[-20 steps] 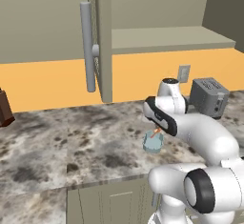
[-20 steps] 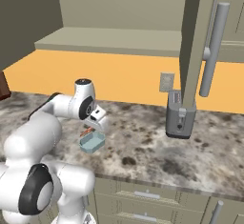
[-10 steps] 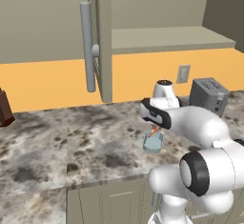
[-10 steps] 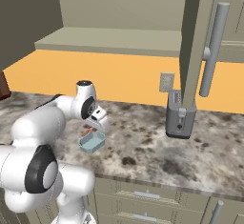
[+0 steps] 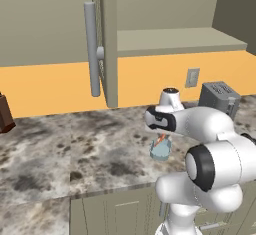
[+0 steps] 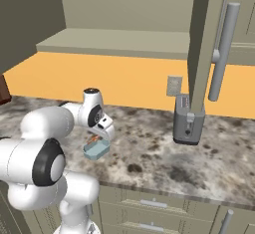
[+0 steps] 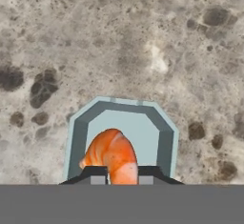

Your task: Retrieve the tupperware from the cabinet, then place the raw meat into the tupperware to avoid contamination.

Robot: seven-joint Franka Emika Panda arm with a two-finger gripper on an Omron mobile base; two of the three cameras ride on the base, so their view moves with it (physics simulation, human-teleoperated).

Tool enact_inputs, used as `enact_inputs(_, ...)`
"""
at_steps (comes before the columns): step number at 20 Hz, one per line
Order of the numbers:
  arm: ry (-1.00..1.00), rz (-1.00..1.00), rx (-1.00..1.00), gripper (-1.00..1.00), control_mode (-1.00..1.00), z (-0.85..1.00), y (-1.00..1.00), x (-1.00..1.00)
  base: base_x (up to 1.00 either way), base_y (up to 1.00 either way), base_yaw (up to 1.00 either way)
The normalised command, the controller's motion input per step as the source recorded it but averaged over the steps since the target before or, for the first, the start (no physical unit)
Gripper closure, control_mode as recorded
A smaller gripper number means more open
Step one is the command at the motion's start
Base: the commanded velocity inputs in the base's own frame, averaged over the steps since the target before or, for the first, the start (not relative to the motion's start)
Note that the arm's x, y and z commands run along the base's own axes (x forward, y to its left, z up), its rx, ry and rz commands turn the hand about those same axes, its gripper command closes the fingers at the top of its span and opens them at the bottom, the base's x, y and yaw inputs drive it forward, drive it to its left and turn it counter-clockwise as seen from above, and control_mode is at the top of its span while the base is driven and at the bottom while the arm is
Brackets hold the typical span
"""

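Pincer (image 7: 122, 174) nearly closed, clamped on the raw meat (image 7: 114, 155), held just above the tupperware (image 7: 123, 127) resting on the speckled bench (image 7: 143, 42), near the toaster (image 6: 188, 118)

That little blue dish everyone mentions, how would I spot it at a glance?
Start at the speckled stone counter, then find the grey toaster. The tupperware sits on the counter towards the front edge: shallow, pale blue, opaque, and far smaller than the toaster.
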Motion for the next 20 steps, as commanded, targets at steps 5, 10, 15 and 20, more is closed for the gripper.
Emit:
enact_inputs(5, 0.01, -0.01, 0.01, -1.0, -1.0, -0.22, 0.0, 0.0, 0.0, 0.0, 0.0)
enact_inputs(10, 0.02, -0.01, 0.01, -1.0, -1.0, -0.09, 0.0, 0.0, 0.0, 0.0, 0.0)
enact_inputs(15, 0.02, 0.0, 0.0, -1.0, -1.0, 0.03, 0.0, 0.01, 0.0, 0.0, 0.0)
enact_inputs(20, 0.06, -0.01, -0.01, -1.0, -1.0, 0.25, -0.01, 0.0, 0.0, 0.0, 0.0)
